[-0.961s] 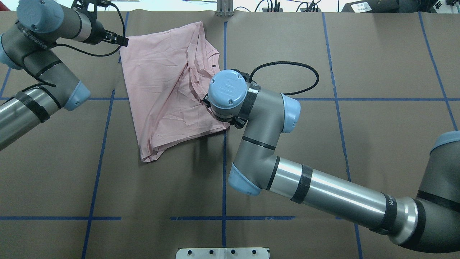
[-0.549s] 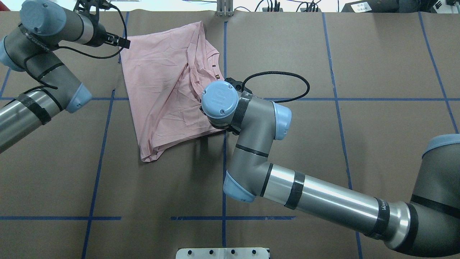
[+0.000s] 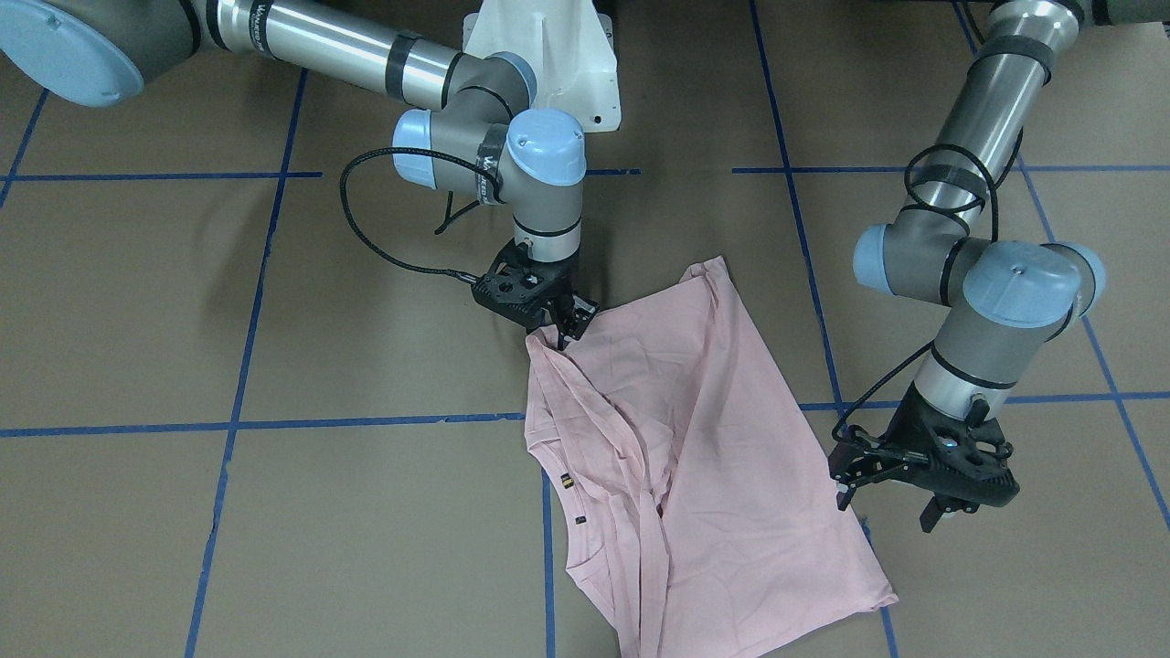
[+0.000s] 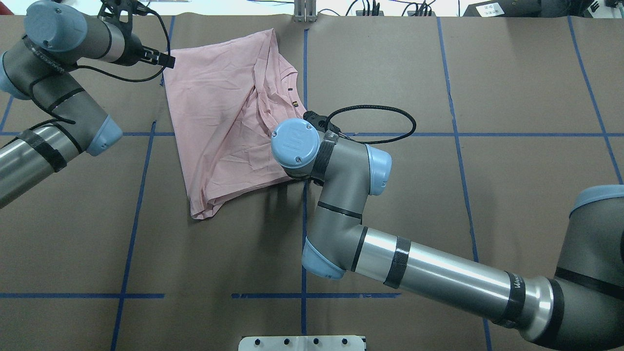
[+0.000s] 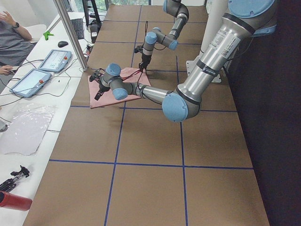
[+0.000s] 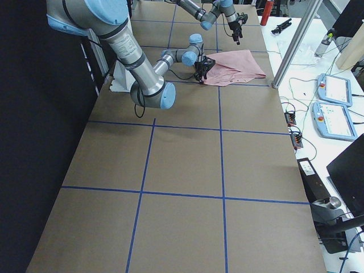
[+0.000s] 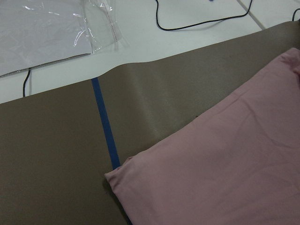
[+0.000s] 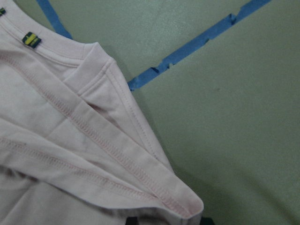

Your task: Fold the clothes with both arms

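The pale pink T-shirt (image 4: 219,122) lies crumpled and partly folded on the brown table cover, at the far left of centre. Its neck label (image 8: 31,39) shows at the collar. My right gripper (image 3: 562,334) is closing on the shirt's edge nearest my base. In the overhead view the wrist hides its fingers. My left gripper (image 3: 883,512) hangs open just off the shirt's outer side edge, touching nothing. In the overhead view the left gripper (image 4: 168,59) sits at the shirt's far left corner. The left wrist view shows that corner of the T-shirt (image 7: 225,173) and no fingers.
Blue tape lines (image 4: 303,234) grid the brown cover. The white pedestal (image 3: 548,46) stands at my base. The right wrist's black cable (image 4: 380,109) loops over the table. Beyond the far edge are a metal post (image 5: 70,33), tablets (image 5: 30,82), plastic sheeting (image 7: 42,28) and a seated person (image 5: 11,37).
My right wrist has moved down, its gripper closing further at the shirt's near right edge. The left gripper has barely shifted.
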Controlling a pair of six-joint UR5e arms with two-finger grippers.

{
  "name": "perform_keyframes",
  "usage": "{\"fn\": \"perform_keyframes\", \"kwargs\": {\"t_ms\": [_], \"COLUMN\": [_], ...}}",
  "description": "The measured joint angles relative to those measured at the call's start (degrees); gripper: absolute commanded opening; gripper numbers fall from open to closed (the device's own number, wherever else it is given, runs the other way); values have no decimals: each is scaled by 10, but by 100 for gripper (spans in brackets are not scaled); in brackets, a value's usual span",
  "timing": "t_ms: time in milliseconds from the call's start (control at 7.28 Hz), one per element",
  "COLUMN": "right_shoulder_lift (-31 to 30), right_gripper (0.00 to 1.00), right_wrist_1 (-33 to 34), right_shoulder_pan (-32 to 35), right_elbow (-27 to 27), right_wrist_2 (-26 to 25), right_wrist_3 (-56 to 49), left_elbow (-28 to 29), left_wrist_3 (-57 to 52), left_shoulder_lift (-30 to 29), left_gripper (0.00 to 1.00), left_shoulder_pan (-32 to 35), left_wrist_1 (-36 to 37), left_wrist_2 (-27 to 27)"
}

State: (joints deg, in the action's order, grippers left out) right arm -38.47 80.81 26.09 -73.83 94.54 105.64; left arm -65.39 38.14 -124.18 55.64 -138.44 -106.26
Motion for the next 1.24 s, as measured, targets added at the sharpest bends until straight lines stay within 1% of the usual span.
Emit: {"fn": "perform_keyframes", "kwargs": {"t_ms": [137,275,412,961,1236], "right_shoulder_lift": [0,0,0,0,-6], "right_gripper": [38,5,0,0,0], "right_wrist_1": [0,0,0,0,0], "right_shoulder_pan": [-1,-2,-3,-6,-2], "right_elbow": [1,2,3,1,-20], "right_wrist_2": [-2,-3,-7,-15,-14], "right_wrist_3": [0,0,1,9,4], "left_elbow": [-3,-4,-5,-6,-10], "left_wrist_3": [0,0,0,1,5], "left_shoulder_lift": [2,4,5,6,5], "left_gripper": [100,100,100,100,100], "left_shoulder_pan": [0,0,0,0,0], "left_wrist_1": [0,0,0,0,1], "left_wrist_2": [0,0,0,0,-1]}}
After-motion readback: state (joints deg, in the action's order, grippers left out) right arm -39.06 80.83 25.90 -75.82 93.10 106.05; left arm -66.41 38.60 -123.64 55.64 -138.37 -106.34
